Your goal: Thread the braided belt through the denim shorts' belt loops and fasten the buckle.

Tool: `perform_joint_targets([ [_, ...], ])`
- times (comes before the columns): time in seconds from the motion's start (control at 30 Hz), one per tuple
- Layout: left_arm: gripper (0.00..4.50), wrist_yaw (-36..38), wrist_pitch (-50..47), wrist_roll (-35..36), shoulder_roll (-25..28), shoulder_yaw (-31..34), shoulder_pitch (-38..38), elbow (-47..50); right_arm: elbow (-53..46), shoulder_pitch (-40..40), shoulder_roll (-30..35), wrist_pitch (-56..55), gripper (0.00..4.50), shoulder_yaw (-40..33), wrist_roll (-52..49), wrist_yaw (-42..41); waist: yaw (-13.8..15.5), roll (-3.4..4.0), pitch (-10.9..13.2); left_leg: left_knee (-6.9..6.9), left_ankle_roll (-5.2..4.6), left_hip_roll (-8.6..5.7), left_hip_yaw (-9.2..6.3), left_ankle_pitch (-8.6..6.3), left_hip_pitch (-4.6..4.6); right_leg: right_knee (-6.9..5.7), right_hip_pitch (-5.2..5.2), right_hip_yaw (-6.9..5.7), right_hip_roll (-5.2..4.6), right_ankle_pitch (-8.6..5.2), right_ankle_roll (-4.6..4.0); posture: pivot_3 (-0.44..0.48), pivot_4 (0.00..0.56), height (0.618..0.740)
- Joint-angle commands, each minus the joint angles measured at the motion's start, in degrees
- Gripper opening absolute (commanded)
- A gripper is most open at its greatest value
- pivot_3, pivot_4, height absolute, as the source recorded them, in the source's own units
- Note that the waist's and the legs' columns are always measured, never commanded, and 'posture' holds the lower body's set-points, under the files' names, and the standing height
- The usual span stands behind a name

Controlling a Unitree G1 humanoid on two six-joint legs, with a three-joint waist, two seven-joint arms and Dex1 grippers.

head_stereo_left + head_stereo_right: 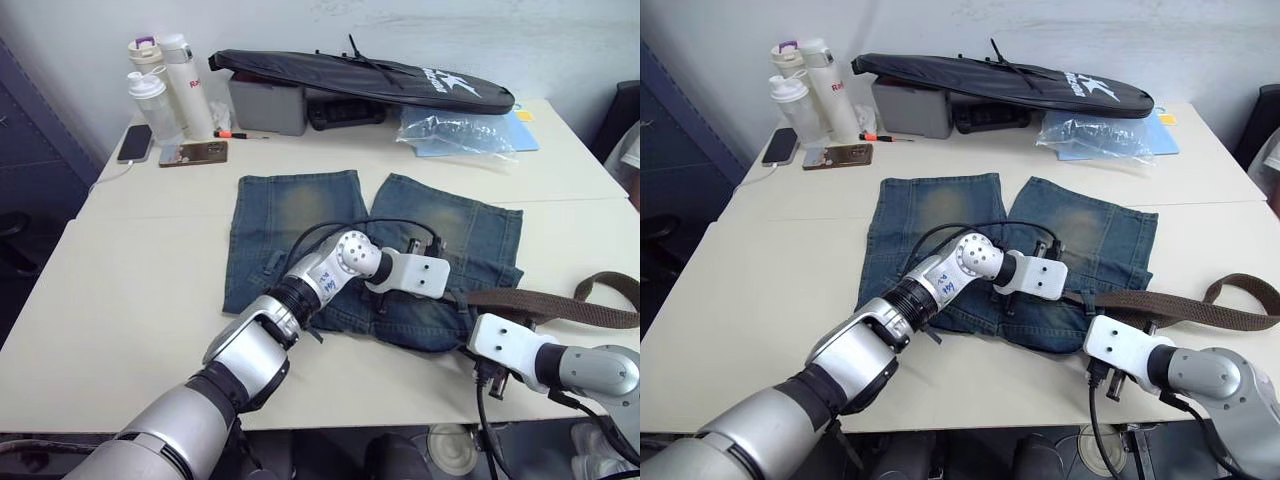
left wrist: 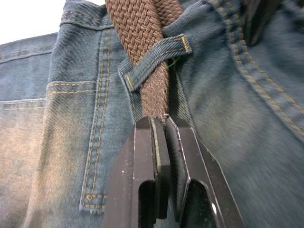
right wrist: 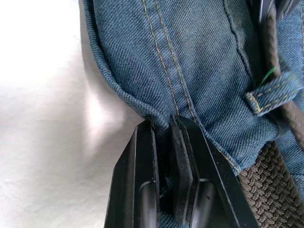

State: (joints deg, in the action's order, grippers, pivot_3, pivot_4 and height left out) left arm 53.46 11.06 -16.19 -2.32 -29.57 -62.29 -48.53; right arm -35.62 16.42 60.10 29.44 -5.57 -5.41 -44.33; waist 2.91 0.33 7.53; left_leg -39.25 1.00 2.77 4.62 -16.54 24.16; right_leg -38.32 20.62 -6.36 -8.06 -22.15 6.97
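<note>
We're mid-thread: denim shorts (image 1: 300, 215) lie flat on the table (image 1: 130, 290), waistband toward us. Left tool (image 2: 160, 124) is pinching the braided belt (image 2: 142, 33) just past a belt loop (image 2: 154, 59), strap already through it. Right tool (image 3: 162, 124) is clamped on the waistband edge right beside that loop, anchoring the denim. Rest of the belt trails off to the right of the shorts. Advice: pull along the waistband, keep strap flat, keep denim pinned so the loop doesn't bunch.

Head pair overlooks table (image 1: 120, 300); wrist views close on denim shorts (image 2: 228, 118).
</note>
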Motion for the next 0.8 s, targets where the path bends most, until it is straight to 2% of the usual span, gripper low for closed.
perform_joint_targets([
  [0.03, 0.08, 5.5, -5.6, 3.6, 2.7, 3.0, -0.9, 10.2, -0.1, 1.0, -0.3, 1.8, 0.0, -0.8, 0.9, -0.2, 0.0, 0.0, 0.0, 0.0, 0.0, 0.0, 0.0, 0.0, 0.01, -0.01, 0.01, 0.0, 0.01, 0.0, -0.01, 0.0, 0.15, 0.645],
  [0.37, 0.08, 11.9, -15.9, 5.1, 15.1, 4.0, 6.2, 27.8, 0.5, -0.1, -0.6, 3.4, 0.0, -0.2, 0.3, -0.5, -0.1, 0.04, 0.0, 0.02, 0.01, 0.0, -0.03, 0.01, -0.04, -0.15, 0.0, 0.02, 0.02, -0.02, -0.04, 0.0, 0.15, 0.645],
  [0.57, 0.08, 11.7, -19.5, 5.1, 18.6, 4.0, 8.8, 32.7, 1.4, -1.0, -0.5, 3.1, 0.0, 0.8, 0.6, -1.1, -0.1, 0.0, 0.0, -0.08, -0.01, -0.05, -0.1, 0.0, -0.03, -0.17, -0.11, 0.02, -0.01, -0.02, -0.03, 0.0, 0.15, 0.645],
  [0.67, 0.08, 10.4, -24.0, 8.4, 16.0, 6.2, 9.5, 33.9, 1.7, -1.8, -0.4, 3.1, 0.0, 1.3, 0.6, -1.3, -0.1, 0.0, 0.0, -0.07, -0.01, -0.03, -0.09, 0.0, -0.05, -0.21, -0.09, 0.03, 0.0, -0.02, -0.03, 0.0, 0.15, 0.645],
  [0.73, 0.82, 11.8, -29.5, 12.9, 14.0, 8.2, 9.7, 35.9, 1.7, -2.1, -0.3, 3.1, 0.0, 1.4, 0.6, -1.5, -0.1, 0.0, 0.0, -0.06, 0.0, -0.01, -0.08, 0.0, -0.05, -0.23, -0.08, 0.02, 0.02, -0.02, -0.03, 0.0, 0.15, 0.645],
  [0.8, 1.54, 13.7, -32.2, 15.0, 14.4, 9.0, 9.3, 37.4, 1.5, -2.3, -0.2, 3.3, 0.0, 1.2, 0.4, -1.9, -0.1, -0.02, 0.0, -0.08, -0.01, -0.01, -0.1, 0.01, -0.04, -0.24, -0.09, 0.03, 0.02, -0.02, -0.03, 0.0, 0.15, 0.645],
])
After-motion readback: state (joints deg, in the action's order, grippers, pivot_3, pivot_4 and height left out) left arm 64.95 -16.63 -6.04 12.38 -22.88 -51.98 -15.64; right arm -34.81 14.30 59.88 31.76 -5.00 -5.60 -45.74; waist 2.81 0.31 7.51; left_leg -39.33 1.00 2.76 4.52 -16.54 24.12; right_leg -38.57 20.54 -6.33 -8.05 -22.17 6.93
